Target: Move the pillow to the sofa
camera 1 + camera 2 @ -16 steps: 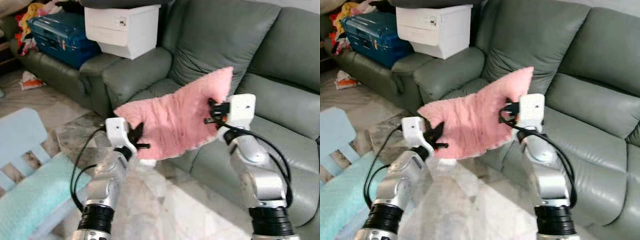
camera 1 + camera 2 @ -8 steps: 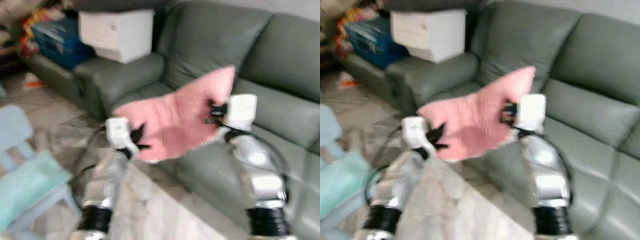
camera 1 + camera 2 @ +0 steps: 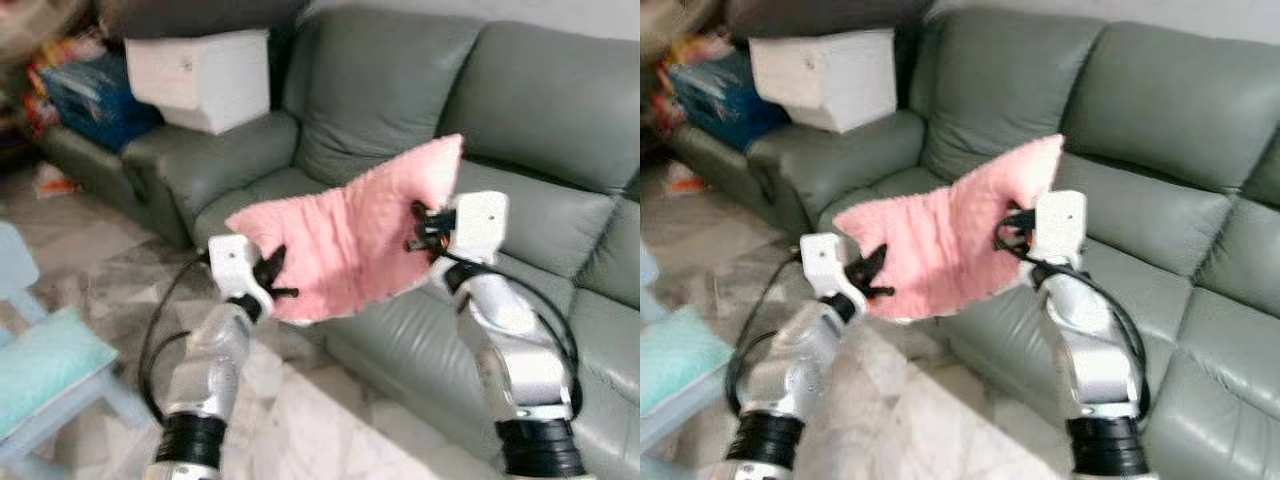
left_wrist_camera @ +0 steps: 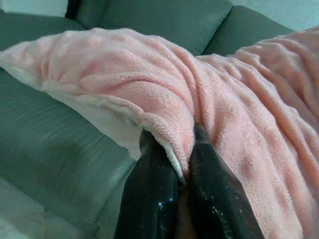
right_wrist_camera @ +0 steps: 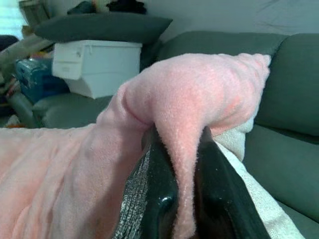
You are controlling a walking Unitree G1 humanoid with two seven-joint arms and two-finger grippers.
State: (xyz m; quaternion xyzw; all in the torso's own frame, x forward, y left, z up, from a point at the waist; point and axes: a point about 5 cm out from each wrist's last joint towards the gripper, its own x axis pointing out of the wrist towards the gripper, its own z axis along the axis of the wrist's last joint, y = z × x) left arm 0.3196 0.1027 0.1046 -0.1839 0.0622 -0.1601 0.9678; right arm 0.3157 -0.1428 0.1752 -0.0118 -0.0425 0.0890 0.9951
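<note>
A pink fluffy pillow [image 3: 350, 235] hangs in the air between my two arms, just in front of the grey-green leather sofa [image 3: 520, 110]. My left gripper [image 3: 277, 280] is shut on the pillow's lower left edge; in the left wrist view its black fingers [image 4: 149, 194] pinch a fold of pink fabric [image 4: 239, 124]. My right gripper [image 3: 418, 228] is shut on the pillow's right edge, and the right wrist view has pink plush [image 5: 189, 99] squeezed between the fingers [image 5: 154, 199]. The pillow sags in the middle above the sofa's seat front.
A white box [image 3: 200, 80] rests on the armrest between sofa sections at the left, with a blue suitcase [image 3: 90, 90] behind it. A light blue chair [image 3: 50, 370] stands at my lower left on the marble floor [image 3: 300, 430].
The camera has shifted, so the sofa now sits more centred and the box and chair further left. Both grippers still hold the pillow the same way.
</note>
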